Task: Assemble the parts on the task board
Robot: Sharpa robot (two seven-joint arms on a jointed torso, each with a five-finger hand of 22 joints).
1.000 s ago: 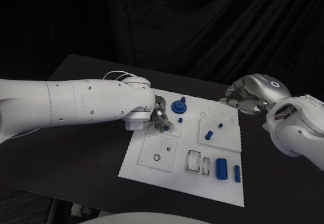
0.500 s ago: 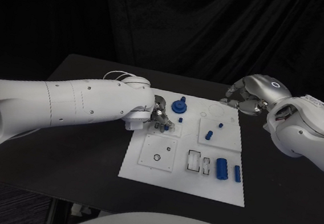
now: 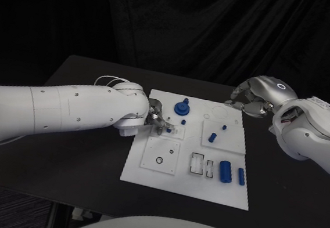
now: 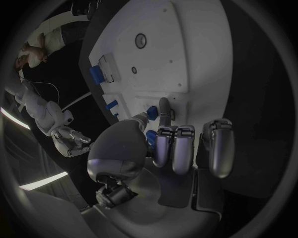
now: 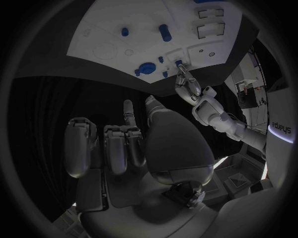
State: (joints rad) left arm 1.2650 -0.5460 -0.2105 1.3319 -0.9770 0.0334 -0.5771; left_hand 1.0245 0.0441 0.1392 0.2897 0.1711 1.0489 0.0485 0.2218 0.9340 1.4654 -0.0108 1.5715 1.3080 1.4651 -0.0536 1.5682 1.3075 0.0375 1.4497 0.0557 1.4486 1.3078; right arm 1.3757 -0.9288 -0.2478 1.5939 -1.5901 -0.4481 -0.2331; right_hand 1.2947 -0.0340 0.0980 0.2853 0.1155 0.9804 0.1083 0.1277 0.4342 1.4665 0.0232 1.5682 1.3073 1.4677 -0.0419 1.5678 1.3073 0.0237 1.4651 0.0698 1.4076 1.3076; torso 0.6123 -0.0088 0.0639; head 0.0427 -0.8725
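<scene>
Left hand (image 3: 157, 121) pinching small blue part (image 4: 151, 111) over task board (image 3: 173, 178); gear-topped blue part (image 3: 183, 108) just beyond. Right hand (image 3: 248, 102) curled, holding nothing, past board's far corner.

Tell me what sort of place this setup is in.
Probably a robotics lab or test cell: a black table against a dark curtain backdrop, carrying a white task board with small blue plastic parts, worked by white arms with a silver left hand.

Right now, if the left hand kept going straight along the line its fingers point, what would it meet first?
Probably the small blue part at its fingertips, on the white task board. The left hand points down at the board; the wrist view shows that part just ahead of the fingers, though depth is unclear.
</scene>
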